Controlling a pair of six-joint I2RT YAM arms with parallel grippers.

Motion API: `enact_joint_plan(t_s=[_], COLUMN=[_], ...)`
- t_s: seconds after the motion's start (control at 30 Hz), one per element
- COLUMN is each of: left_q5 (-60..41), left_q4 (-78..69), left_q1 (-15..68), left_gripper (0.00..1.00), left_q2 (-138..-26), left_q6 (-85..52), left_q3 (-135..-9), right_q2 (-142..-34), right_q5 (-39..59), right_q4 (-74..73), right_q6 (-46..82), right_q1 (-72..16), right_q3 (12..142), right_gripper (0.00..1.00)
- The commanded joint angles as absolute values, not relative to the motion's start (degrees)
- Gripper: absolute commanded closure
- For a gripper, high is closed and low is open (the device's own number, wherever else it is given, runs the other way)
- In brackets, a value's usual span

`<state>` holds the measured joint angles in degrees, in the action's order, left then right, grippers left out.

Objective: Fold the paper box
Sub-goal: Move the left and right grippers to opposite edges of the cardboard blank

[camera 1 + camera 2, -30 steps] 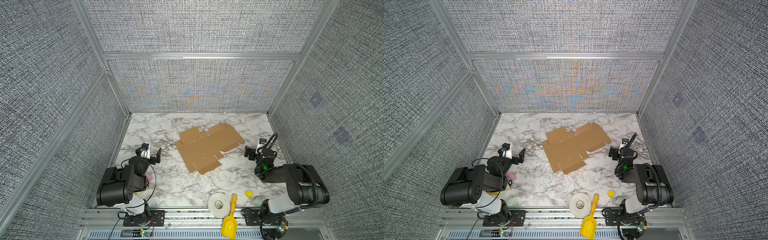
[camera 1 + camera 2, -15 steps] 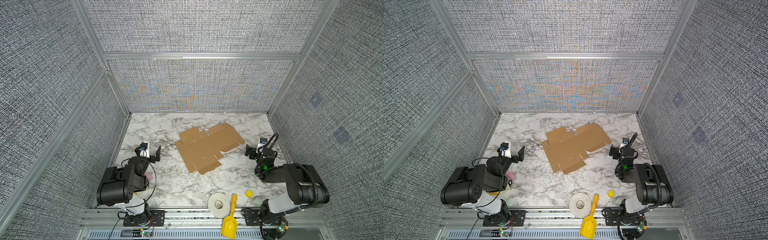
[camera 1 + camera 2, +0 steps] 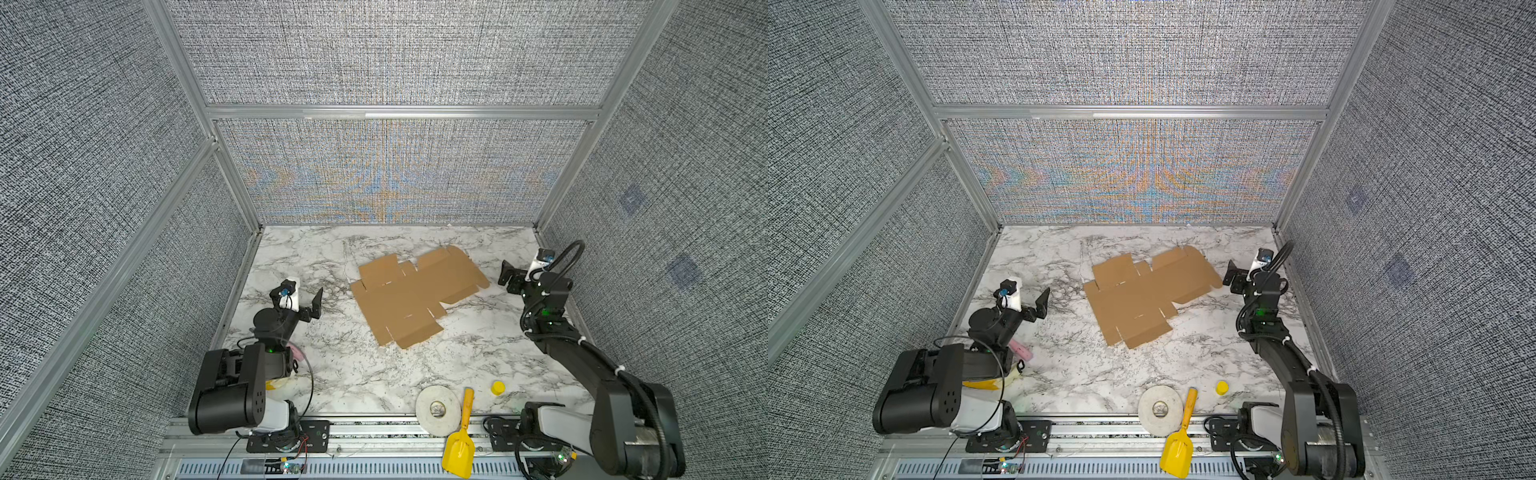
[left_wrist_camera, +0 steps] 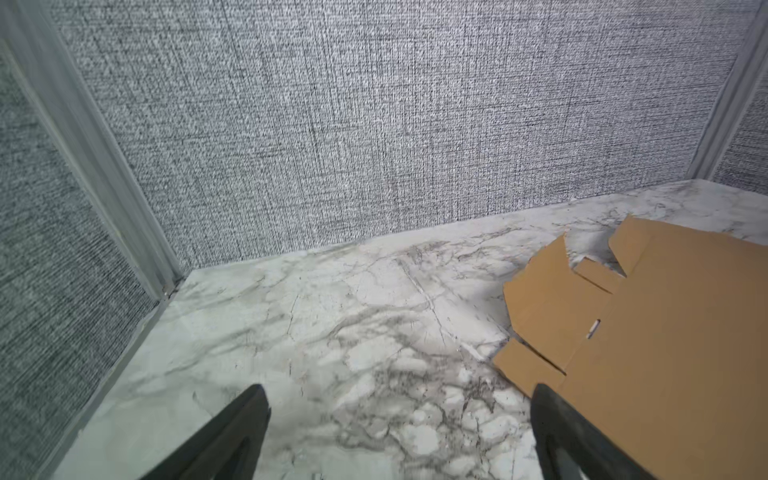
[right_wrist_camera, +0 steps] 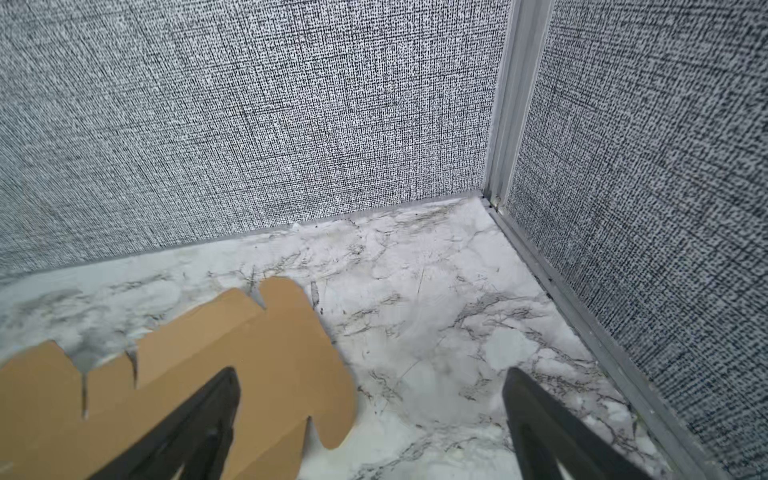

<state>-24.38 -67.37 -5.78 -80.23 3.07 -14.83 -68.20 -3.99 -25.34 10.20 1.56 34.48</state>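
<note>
Nearest us, the white tape roll [image 3: 437, 405], the yellow plastic scoop [image 3: 459, 449] and a small yellow cap [image 3: 498, 387] sit by the front rail. A step back, the left gripper [image 3: 303, 299] has its jaws spread wide with nothing between them. The right gripper [image 3: 519, 276] is just as wide and empty. Over the last second we see both arms rise, the right one more, but no flap shift, so folding hasn't begun. Between them, on the glossy veined marble table [image 3: 374, 374], the paper box [image 3: 411, 295] lies flat and angled, a matte brown corrugated sheet with notched flaps and slits. Behind it is the coarse grey woven wall [image 3: 386, 166].
</note>
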Motion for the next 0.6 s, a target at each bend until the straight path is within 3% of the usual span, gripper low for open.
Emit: enact_joint_plan(t_s=[0.0, 0.13, 0.27, 0.47, 0.57], left_q5=[-24.87, -26.24, -21.53, -22.11, -25.52], left_q4=[-50.08, -27.57, -8.51, 2.30, 0.70], left_q1=[-5.98, -4.75, -1.04, 3.90, 4.17], left_gripper=[0.01, 0.01, 0.01, 0.01, 0.01], left_q2=[-76.80, -76.88, -78.00, -81.56, -83.19], left_q6=[1.42, -2.79, -9.63, -24.28, -31.61], left_q3=[-22.19, -37.05, -51.09, -59.10, -55.98], right_q2=[-66.64, -66.93, -69.43, -73.32, -74.91], right_q5=[-0.97, 2.12, 4.01, 9.98, 13.44], right_q4=[-4.75, 0.75, 4.30, 5.92, 5.95], right_q6=[20.44, 26.73, 30.91, 36.26, 39.66], right_q1=[0.82, -0.90, -1.51, -1.51, -1.61], right_q3=[39.57, 43.89, 46.98, 48.02, 47.61], right_gripper=[0.01, 0.01, 0.01, 0.02, 0.06])
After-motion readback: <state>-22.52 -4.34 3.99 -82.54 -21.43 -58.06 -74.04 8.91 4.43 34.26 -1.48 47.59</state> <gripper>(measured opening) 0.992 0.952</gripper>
